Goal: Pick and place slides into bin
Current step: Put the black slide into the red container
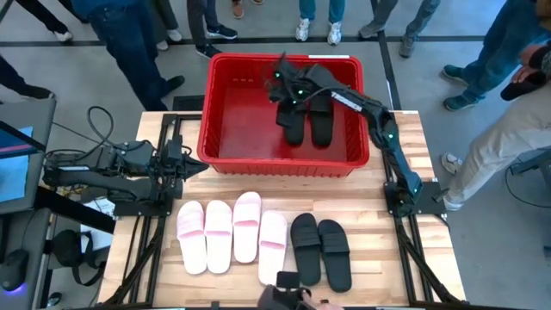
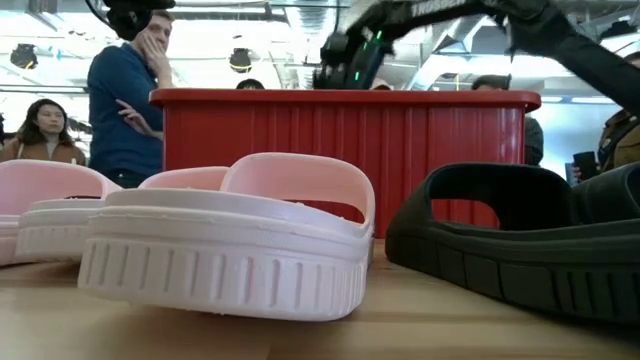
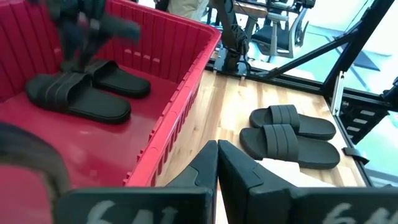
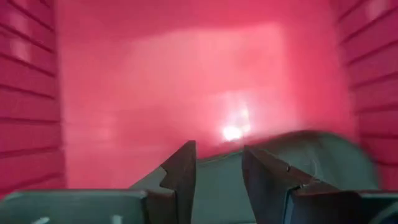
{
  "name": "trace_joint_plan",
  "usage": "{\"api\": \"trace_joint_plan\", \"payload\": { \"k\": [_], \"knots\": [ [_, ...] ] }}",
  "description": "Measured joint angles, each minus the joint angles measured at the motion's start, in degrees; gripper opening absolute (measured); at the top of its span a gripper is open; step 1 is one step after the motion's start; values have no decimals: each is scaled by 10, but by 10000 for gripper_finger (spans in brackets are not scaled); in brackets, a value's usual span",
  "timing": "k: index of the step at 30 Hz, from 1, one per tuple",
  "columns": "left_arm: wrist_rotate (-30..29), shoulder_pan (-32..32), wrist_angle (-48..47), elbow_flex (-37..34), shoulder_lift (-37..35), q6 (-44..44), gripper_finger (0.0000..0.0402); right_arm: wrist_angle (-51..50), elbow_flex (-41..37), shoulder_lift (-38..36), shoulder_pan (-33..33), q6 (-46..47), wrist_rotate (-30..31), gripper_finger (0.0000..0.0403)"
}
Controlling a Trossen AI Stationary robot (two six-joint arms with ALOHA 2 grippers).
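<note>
The red bin (image 1: 284, 164) stands at the table's far middle. Two black slides (image 1: 294, 116) (image 1: 321, 116) lie side by side on its floor, toward its right wall. My right gripper (image 1: 281, 86) reaches into the bin, fingers open, just above the far end of the left black slide (image 4: 298, 155). I see nothing held in it. Several pale pink slides (image 1: 232, 234) and two black slides (image 1: 320, 250) lie in a row on the table near the front edge. My left gripper (image 3: 217, 163) is shut and empty, left of the bin.
People stand around the table's far and right sides (image 1: 138, 43). The bin's left half (image 1: 241, 112) is bare floor. The arm bases and frames (image 1: 405, 194) stand at the table's left and right. A dark camera mount (image 1: 288, 294) sits at the front edge.
</note>
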Motion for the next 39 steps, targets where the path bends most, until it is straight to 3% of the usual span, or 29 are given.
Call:
{"api": "trace_joint_plan", "payload": {
  "k": [22, 29, 39],
  "knots": [
    [19, 0, 2, 0, 0, 37, 0, -100, 1, -261, 73, 74, 60, 116],
    [49, 0, 0, 0, 0, 29, 0, -137, 1, -320, 146, 113, 66, 116],
    [91, 0, 0, 0, 0, 28, 0, -147, 0, -361, 287, 190, 139, 116]
  ]
}}
